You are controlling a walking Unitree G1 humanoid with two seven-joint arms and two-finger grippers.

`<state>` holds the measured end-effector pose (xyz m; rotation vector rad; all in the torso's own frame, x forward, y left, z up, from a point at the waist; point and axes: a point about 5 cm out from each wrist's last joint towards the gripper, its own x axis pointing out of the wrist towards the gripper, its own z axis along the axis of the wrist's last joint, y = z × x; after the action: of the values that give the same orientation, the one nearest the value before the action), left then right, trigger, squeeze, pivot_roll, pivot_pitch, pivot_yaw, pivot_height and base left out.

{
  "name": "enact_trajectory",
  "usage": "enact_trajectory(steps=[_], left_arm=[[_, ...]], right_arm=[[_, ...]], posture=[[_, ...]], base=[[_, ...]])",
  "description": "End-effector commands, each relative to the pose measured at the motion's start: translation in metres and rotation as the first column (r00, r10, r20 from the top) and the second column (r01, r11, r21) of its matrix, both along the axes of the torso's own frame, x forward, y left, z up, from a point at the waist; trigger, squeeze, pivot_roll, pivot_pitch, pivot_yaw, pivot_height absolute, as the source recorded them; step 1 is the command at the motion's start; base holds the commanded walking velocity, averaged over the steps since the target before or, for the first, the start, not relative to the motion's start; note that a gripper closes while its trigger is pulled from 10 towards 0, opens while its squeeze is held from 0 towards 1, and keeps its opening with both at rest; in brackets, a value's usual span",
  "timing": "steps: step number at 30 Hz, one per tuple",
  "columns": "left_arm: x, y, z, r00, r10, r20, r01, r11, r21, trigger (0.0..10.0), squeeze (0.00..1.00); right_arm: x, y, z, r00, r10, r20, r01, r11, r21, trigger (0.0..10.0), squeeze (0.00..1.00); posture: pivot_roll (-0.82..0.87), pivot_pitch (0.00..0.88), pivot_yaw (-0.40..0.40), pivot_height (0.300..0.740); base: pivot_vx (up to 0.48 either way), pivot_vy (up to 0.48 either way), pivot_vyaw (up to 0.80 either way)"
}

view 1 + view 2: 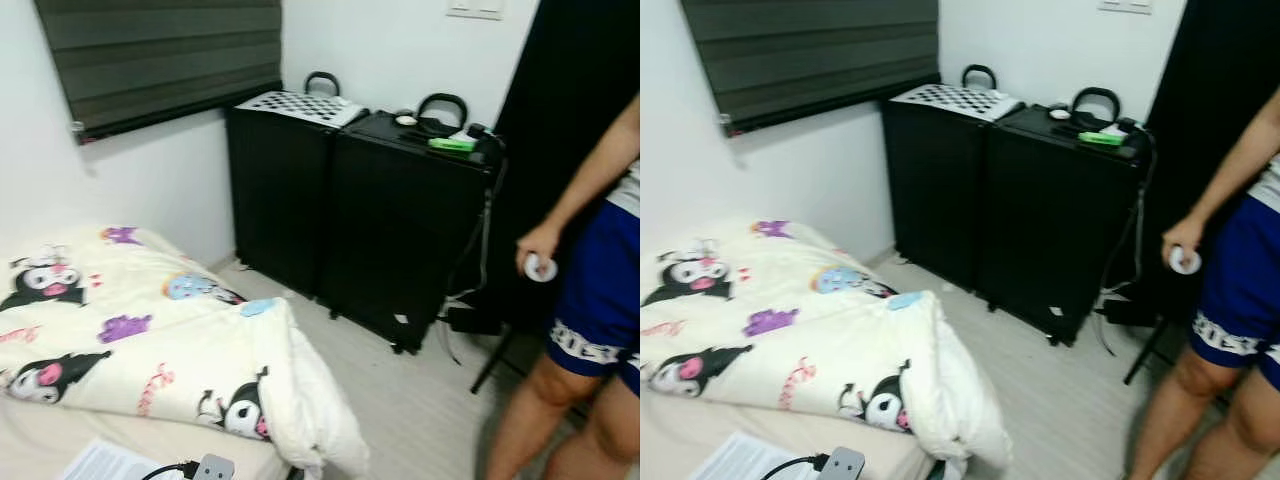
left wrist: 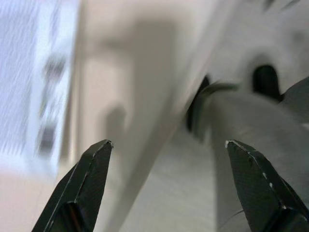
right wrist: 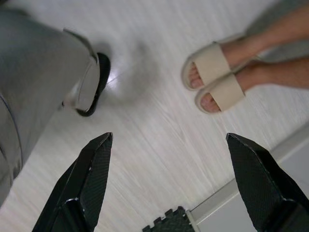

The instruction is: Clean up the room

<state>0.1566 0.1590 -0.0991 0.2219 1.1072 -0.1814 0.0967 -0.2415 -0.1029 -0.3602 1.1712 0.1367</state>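
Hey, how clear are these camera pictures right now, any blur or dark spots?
Both eye views are evenly lit, slightly soft; the black cases lose detail. Left wrist view is heavily blurred past the left gripper. Right wrist view is bright, its floor and sandals a little smeared beyond the right gripper.

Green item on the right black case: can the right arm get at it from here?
Probably not as things stand. The green item lies on top of the black case across the room, while the right gripper hangs low over bare floor, jaws open, beside a person's sandalled feet. The robot would likely need to walk closer.
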Motion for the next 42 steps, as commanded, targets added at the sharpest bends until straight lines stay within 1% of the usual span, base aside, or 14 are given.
enact_trajectory(steps=[1, 10, 21, 28, 37, 42], left_arm=[[-0.007, 0.000, -0.003, 0.998, -0.033, -0.047, 0.034, 0.999, 0.012, 10.0, 0.00], [-0.007, 0.004, -0.003, 0.997, -0.055, -0.045, 0.055, 0.998, 0.017, 10.0, 0.00], [-0.007, 0.007, -0.003, 0.996, -0.079, -0.052, 0.080, 0.996, 0.030, 10.0, 0.00], [-0.007, 0.009, -0.002, 0.994, -0.086, -0.061, 0.089, 0.995, 0.044, 10.0, 0.00], [-0.007, 0.010, -0.002, 0.992, -0.105, -0.069, 0.108, 0.993, 0.045, 10.0, 0.00], [-0.007, 0.012, -0.002, 0.991, -0.106, -0.076, 0.110, 0.993, 0.051, 10.0, 0.00]], right_arm=[[0.002, -0.003, 0.001, 1.000, -0.017, 0.006, 0.017, 1.000, 0.005, 10.0, 0.00], [-0.004, -0.001, -0.001, 0.999, -0.036, -0.009, 0.036, 0.999, 0.023, 10.0, 0.00], [-0.004, 0.005, -0.002, 0.999, -0.050, -0.010, 0.051, 0.997, 0.056, 10.0, 0.00], [-0.001, 0.015, -0.004, 0.999, -0.048, -0.006, 0.049, 0.996, 0.075, 10.0, 0.00], [-0.002, 0.023, -0.006, 0.998, -0.055, -0.004, 0.055, 0.995, 0.082, 10.0, 0.00], [0.000, 0.031, -0.007, 0.997, -0.073, 0.003, 0.073, 0.994, 0.076, 10.0, 0.00]], posture=[[0.03, 0.000, -0.052, 0.735], [0.03, 0.006, -0.040, 0.735], [0.03, 0.010, -0.032, 0.735], [0.04, 0.014, -0.026, 0.735], [0.03, 0.019, -0.022, 0.735], [0.04, 0.023, -0.020, 0.735]], base=[[0.000, 0.000, 0.77], [0.000, 0.000, 0.77], [0.000, 0.000, 0.77], [0.000, 0.000, 0.77], [0.000, 0.000, 0.76], [0.000, 0.000, 0.00]])
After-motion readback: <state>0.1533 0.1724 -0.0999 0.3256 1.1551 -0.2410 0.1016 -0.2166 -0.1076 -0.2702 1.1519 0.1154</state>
